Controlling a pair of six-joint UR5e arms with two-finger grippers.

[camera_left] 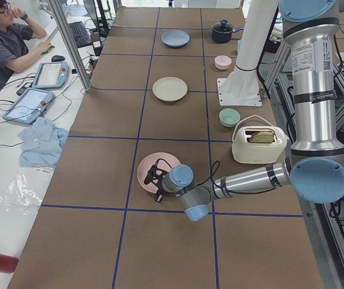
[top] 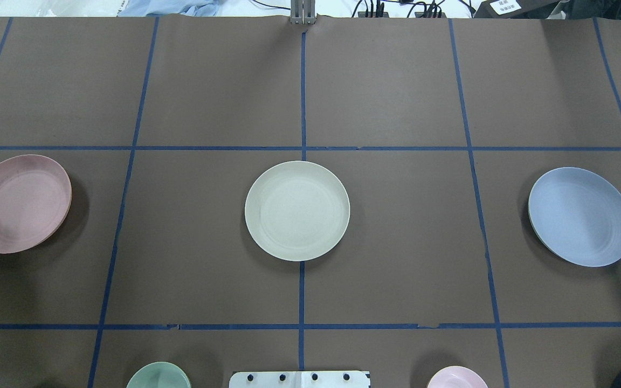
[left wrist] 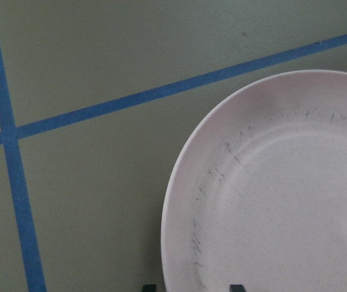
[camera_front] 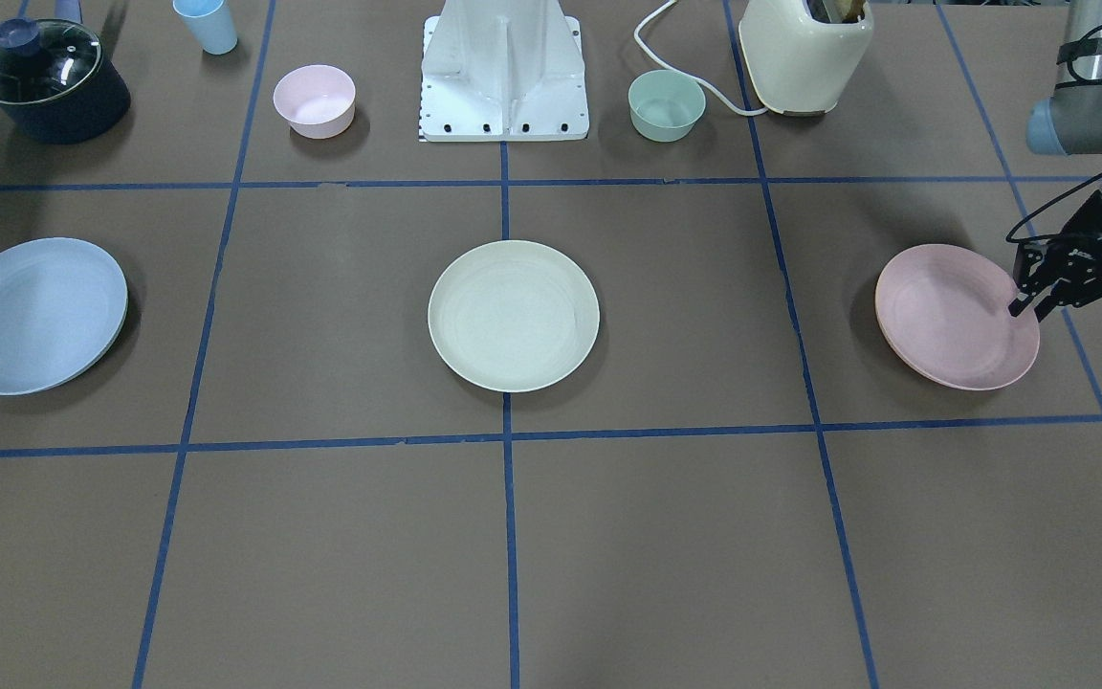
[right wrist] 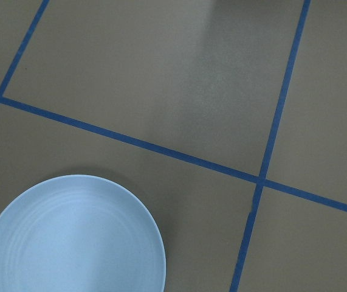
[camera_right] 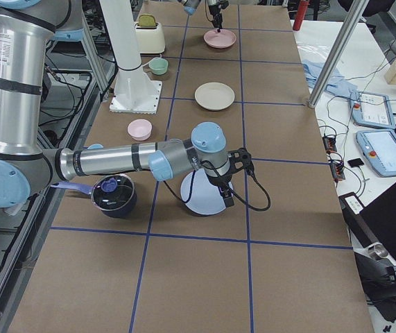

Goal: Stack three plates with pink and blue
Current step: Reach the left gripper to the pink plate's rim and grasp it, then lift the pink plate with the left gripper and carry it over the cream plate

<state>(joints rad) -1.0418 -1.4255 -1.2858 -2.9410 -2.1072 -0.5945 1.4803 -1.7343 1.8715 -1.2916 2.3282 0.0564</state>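
Observation:
Three plates lie in a row on the brown table: light blue (camera_front: 30, 316), cream (camera_front: 513, 316) and pale pink (camera_front: 948, 316). My left gripper (camera_front: 1027, 308) is at the pink plate's outer edge. In the left wrist view its jaws stand either side of the pink plate's (left wrist: 282, 201) rim, closing onto it. The plate looks to rest on the table. My right gripper (camera_right: 227, 198) hangs over the edge of the blue plate (camera_right: 201, 198). It shows only in the exterior right view, and it is open. The right wrist view shows the blue plate (right wrist: 70, 237) and no fingers.
Along the robot's side stand a lidded dark pot (camera_front: 49, 81), a blue cup (camera_front: 207, 24), a small pink bowl (camera_front: 314, 100), the white robot base (camera_front: 503, 77), a small mint-green bowl (camera_front: 666, 105) and a cream toaster (camera_front: 804, 53). An operator (camera_left: 3, 42) sits beyond the table.

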